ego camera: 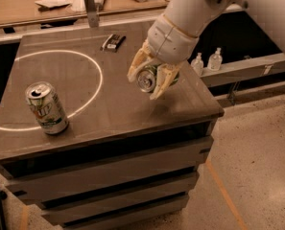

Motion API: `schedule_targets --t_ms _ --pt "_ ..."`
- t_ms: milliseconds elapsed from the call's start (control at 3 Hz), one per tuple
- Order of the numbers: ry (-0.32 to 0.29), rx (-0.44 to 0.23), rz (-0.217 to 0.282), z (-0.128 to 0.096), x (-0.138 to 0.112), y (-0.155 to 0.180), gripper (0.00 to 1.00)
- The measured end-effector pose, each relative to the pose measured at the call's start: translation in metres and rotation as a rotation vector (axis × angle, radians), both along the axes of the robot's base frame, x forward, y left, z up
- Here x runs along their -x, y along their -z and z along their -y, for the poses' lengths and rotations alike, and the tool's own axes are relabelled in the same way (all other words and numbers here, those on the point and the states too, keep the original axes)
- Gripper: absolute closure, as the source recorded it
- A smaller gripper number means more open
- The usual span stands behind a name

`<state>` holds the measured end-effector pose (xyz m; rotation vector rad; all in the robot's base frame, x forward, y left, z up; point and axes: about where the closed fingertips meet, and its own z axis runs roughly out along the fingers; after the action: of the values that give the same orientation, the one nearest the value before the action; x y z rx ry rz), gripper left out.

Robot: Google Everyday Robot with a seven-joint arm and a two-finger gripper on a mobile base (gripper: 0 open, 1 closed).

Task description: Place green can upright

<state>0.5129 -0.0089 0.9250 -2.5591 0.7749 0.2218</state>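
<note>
The green can lies on its side between the gripper's fingers, its silver end facing me, lifted a little above the right part of the dark table top. My gripper hangs from the white arm that comes in from the upper right and is shut on the can, one yellowish finger on its left and one on its right.
A paler silver-white can stands upright at the table's left front, on a white circle line. A small dark object lies at the back. A wooden bench with clutter stands behind; two bottles stand on a shelf at right.
</note>
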Motion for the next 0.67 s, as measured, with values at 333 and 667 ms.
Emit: schedule_targets --t_ms 333,667 --pt "0.145 -0.280 -0.151 0.005 0.001 -0.027 1.00" --pt "0.269 -0.497 -0.288 -0.002 0.011 -0.061 1.00"
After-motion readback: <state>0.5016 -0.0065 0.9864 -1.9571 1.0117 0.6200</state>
